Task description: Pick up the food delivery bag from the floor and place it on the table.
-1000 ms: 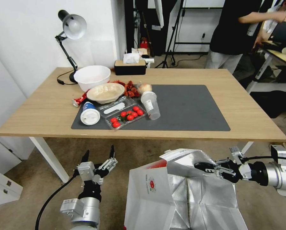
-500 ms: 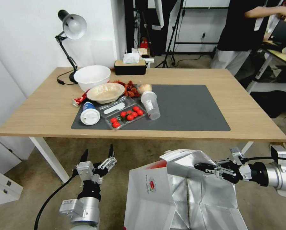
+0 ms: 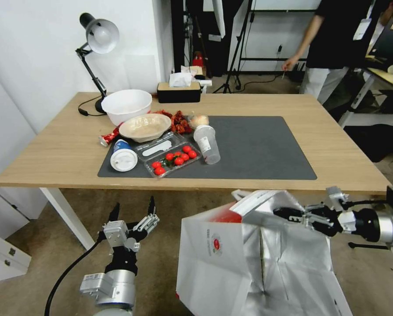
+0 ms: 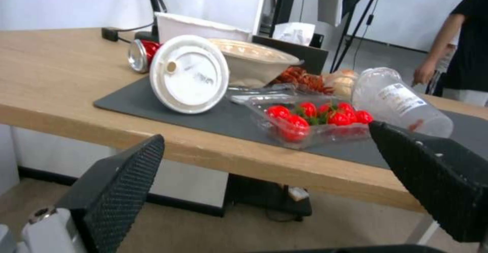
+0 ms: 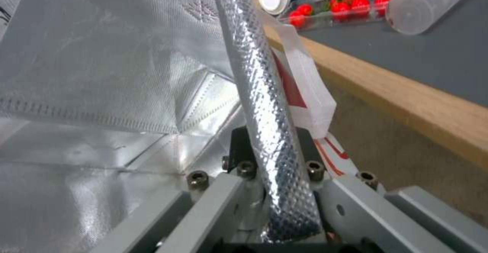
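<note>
The food delivery bag (image 3: 231,263) hangs just below the counter (image 3: 64,149) edge, right pincer (image 3: 288,213) clamped on its foil rim. It looks light but floppy, so the white straps seem a safer hold. Left pincer (image 3: 132,210) idles spread wide.

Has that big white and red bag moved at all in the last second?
Yes. The food delivery bag, pinched at its foil rim by the right pincer, has risen: its top now overlaps the front edge of the table, which stayed put.
</note>
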Tool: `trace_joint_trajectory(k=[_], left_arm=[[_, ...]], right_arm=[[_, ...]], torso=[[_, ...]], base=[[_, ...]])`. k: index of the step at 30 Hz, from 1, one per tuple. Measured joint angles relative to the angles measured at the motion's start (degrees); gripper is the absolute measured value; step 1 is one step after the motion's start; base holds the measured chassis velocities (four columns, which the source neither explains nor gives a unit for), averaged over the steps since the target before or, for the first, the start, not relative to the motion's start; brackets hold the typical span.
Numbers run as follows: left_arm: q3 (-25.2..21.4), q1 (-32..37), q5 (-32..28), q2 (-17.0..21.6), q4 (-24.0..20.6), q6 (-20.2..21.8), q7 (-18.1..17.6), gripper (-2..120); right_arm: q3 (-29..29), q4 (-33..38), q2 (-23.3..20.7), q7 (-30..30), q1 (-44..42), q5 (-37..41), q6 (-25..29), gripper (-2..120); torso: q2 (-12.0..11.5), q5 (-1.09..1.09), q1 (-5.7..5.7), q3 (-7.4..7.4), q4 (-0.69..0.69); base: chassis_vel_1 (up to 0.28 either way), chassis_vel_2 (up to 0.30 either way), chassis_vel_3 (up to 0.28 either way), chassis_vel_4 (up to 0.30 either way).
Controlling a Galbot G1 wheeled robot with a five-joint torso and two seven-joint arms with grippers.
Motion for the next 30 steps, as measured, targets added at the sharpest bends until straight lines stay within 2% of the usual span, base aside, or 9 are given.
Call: trace_joint_trajectory(k=[7,15,22,23,26,27,30], left_arm=[[0.0,0.4,0.2,0.0,-0.8,-0.7,-0.3,100],[-0.2,0.9,0.6,-0.2,-1.9,-1.0,-0.5,100],[-0.1,1.0,1.1,-0.6,-1.8,-1.3,-0.5,100],[-0.1,1.0,1.1,-0.6,-1.8,-1.3,-0.5,100],[0.0,1.1,1.3,-0.7,-1.4,-1.7,-0.6,100],[0.0,1.1,1.3,-0.7,-1.4,-1.7,-0.6,100],[0.0,1.2,1.6,-0.9,-1.1,-1.9,-0.6,100]], right_arm=[[2.1,0.4,-0.8,0.5,-0.3,0.9,-0.1,0],[5.7,1.0,-1.2,-0.1,-0.6,5.8,-1.0,0],[12.8,2.8,0.3,3.5,0.9,19.9,-3.0,0],[12.8,2.8,0.3,3.5,0.9,19.9,-3.0,0],[14.0,4.1,2.1,9.0,2.2,28.5,-2.8,0],[14.0,4.1,2.1,9.0,2.2,28.5,-2.8,0],[13.9,5.3,3.4,13.8,2.7,34.8,-1.3,0]], torso=[[-0.1,0.00,-0.03,-0.04,0.00],[-0.2,0.00,-0.06,-0.09,0.00],[-0.2,0.00,-0.09,-0.11,0.00],[-0.2,0.00,-0.09,-0.11,0.00],[-0.2,0.00,-0.09,-0.12,0.00],[-0.2,0.00,-0.09,-0.12,0.00],[-0.2,0.00,-0.09,-0.12,0.00]], base=[[0.000,0.000,0.000,0.000],[0.000,0.000,0.000,0.000],[0.000,0.000,0.000,0.000],[0.000,0.000,0.000,0.000],[0.000,0.000,0.000,0.000],[0.000,0.000,0.000,0.000],[0.000,0.000,0.000,0.000]])
